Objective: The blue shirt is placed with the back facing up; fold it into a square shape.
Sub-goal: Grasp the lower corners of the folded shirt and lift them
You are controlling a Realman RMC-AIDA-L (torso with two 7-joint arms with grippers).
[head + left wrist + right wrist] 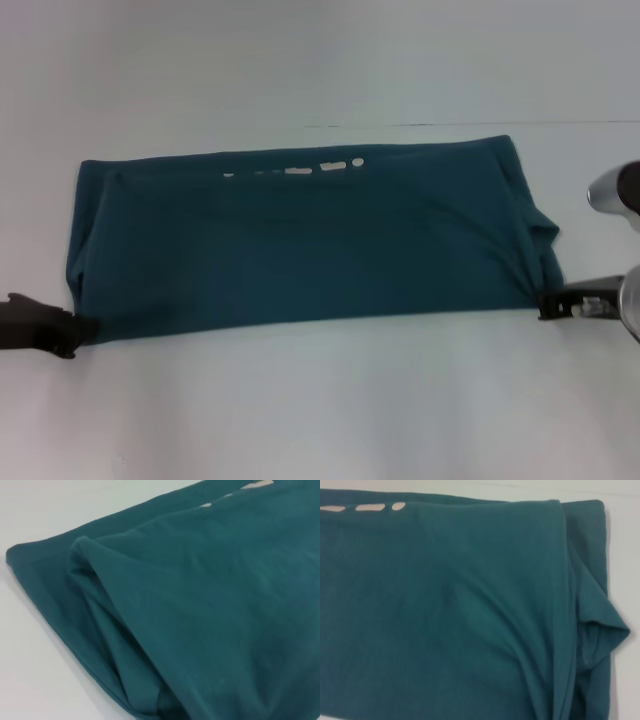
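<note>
Plain lab-like setup, bare white tabletop (320,420), nothing homely

blue shirt (460,615), folded, creased, white table (625,555)

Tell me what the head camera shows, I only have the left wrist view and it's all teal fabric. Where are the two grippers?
Observer: The left gripper sits at the blue shirt's near left corner; the right gripper at its near right corner.
Operator: Is the shirt flat?
Observer: It lies as a long band across the white table, bunched toward the right gripper.
Operator: Anything along the far edge?
Observer: A row of small pale gaps shows there.
</note>
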